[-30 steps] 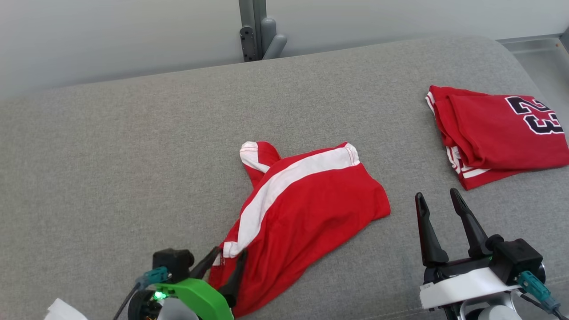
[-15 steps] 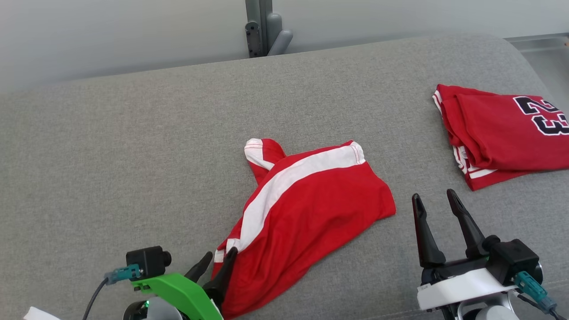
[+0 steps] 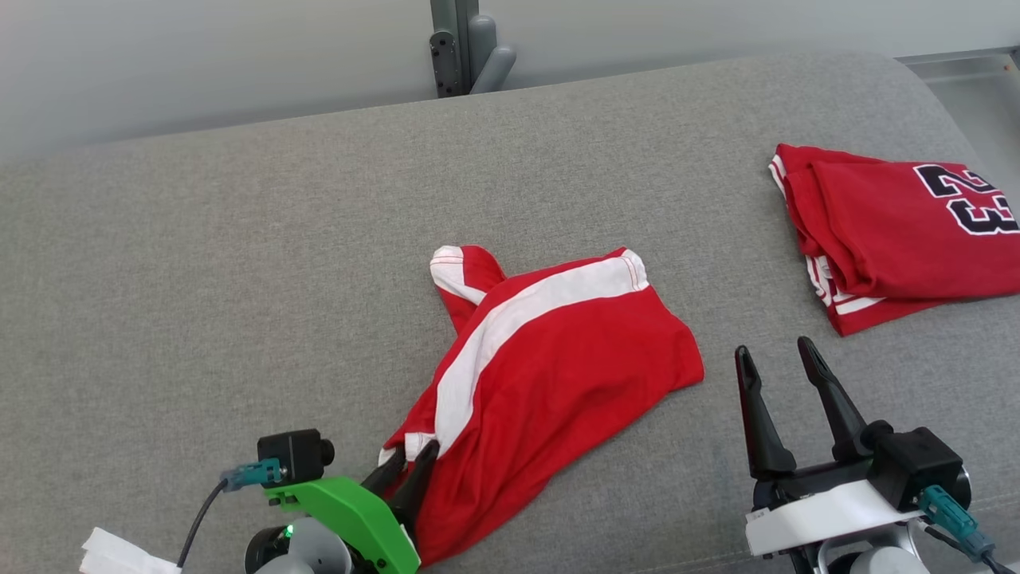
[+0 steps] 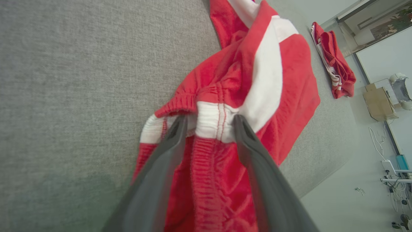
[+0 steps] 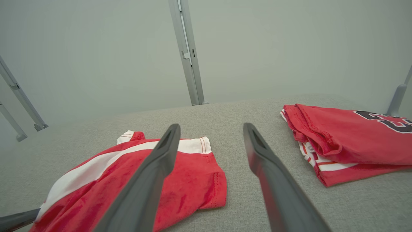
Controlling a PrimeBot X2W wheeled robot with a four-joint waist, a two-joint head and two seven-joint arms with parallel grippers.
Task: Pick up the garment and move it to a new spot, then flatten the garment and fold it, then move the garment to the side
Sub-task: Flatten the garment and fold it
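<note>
Left wrist view: shorts (image 4: 267, 83) straddled by left jaws, grip unclear.
Right jaws spread, nothing between them; lifting, flattening, folding left undone.

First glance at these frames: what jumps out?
The crumpled red shorts with a white side stripe lie mid-way across the grey upholstered surface, and the left gripper straddles their waistband at the near edge. Next comes the folded red number 23 jersey at far right. The right gripper is open over bare surface between the two garments.
</note>
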